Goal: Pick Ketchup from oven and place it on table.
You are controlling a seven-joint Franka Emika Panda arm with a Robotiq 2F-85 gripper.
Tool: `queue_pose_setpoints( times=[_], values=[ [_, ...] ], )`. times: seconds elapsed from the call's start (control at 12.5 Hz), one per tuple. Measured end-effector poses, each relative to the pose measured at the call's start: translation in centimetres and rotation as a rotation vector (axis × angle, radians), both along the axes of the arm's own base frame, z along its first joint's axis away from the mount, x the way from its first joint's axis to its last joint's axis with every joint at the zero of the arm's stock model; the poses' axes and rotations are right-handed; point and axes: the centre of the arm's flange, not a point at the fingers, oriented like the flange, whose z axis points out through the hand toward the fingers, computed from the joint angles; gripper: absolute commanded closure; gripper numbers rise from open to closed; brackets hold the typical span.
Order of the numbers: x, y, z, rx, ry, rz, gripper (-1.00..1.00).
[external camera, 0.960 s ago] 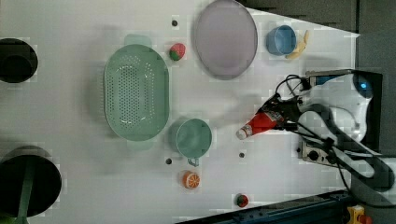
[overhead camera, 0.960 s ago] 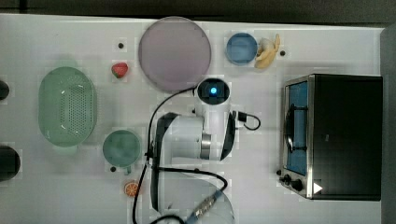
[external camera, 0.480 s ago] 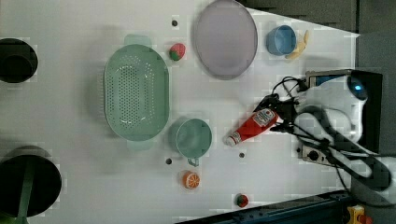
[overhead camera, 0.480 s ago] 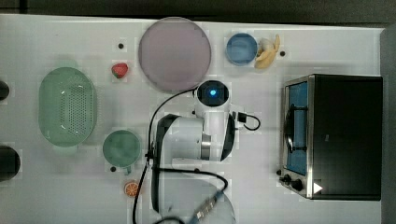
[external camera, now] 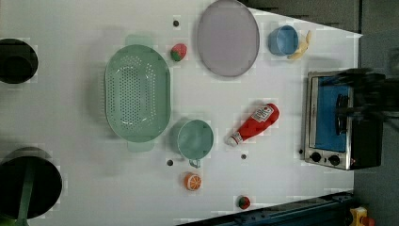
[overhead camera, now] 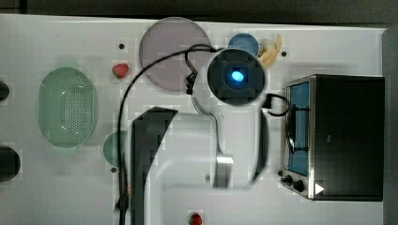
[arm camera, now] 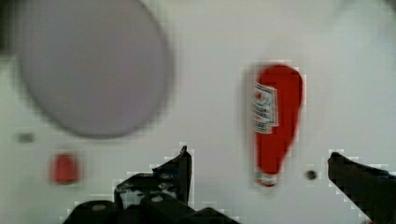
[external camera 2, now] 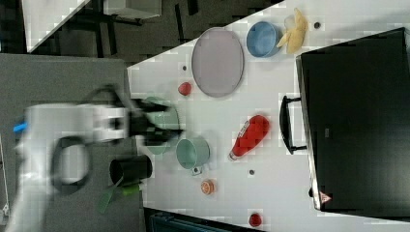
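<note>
the ketchup bottle [external camera: 253,124] lies on its side on the white table [external camera: 70,179], free of the toaster oven [external camera: 336,120]: it is a little away from the oven's glass door, its white cap pointing away from the oven toward the small green cup [external camera: 194,138], its fat red end nearest the door. the gripper [arm camera: 259,170] hangs above it with its jaws spread wide and nothing between them, clear of the bottle.

it looks a light thing, a squeeze bottle of thin plastic: smooth, a bit slippery, and likely to give and bulge under a hard pinch. lying down it may also roll sideways if nudged. the surest hold would be across the labelled middle of the body, where it is broad and fairly even, not on the tapering neck near the cap. with the bottle down on the table, the placing looks done.
</note>
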Motion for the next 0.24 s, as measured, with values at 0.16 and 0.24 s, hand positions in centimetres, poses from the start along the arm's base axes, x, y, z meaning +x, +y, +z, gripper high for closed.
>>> queue_pose_setpoints(
  times=[0.16,0.24],
  values=[
    [-0.3,-0.8,9.0,0.009,-0.121,-0.002,-1.00],
    [-1.0,-1.2,12.6,-0.025,-0.140,0.006,-1.00]
  ],
)
